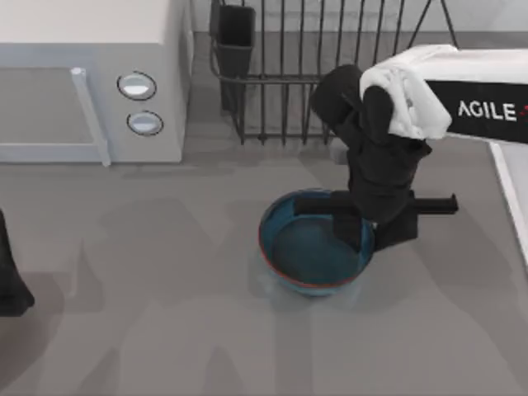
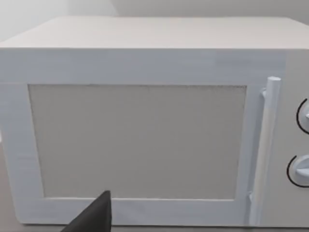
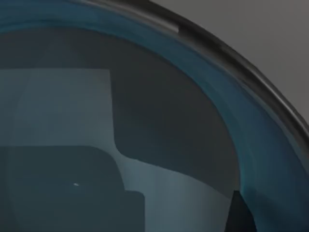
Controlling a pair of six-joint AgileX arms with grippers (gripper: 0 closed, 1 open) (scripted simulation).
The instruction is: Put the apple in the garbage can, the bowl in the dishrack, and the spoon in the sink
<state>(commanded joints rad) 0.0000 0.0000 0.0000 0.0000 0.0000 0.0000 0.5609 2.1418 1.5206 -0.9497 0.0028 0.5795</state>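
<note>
The teal-blue bowl [image 1: 309, 256] with its reddish rim sits on the grey table, just in front of the dishrack [image 1: 289, 74]. My right gripper [image 1: 373, 233] reaches down over the bowl's right rim, closed on it, with one finger [image 1: 348, 231] inside the bowl and the other outside it. The right wrist view looks closely into the bowl [image 3: 145, 121], with one dark fingertip [image 3: 240, 212] beside its wall. A pale strip at the table's right edge is the sink [image 1: 513, 198]. The apple, the spoon and the garbage can are out of view. My left arm [image 1: 8, 280] stays parked at the far left.
The white microwave [image 1: 91, 74] with two round knobs stands at the back left; the left wrist view faces its door [image 2: 140, 140]. A black cutlery cup [image 1: 235, 37] hangs on the dishrack's left corner. Bare table lies left of and in front of the bowl.
</note>
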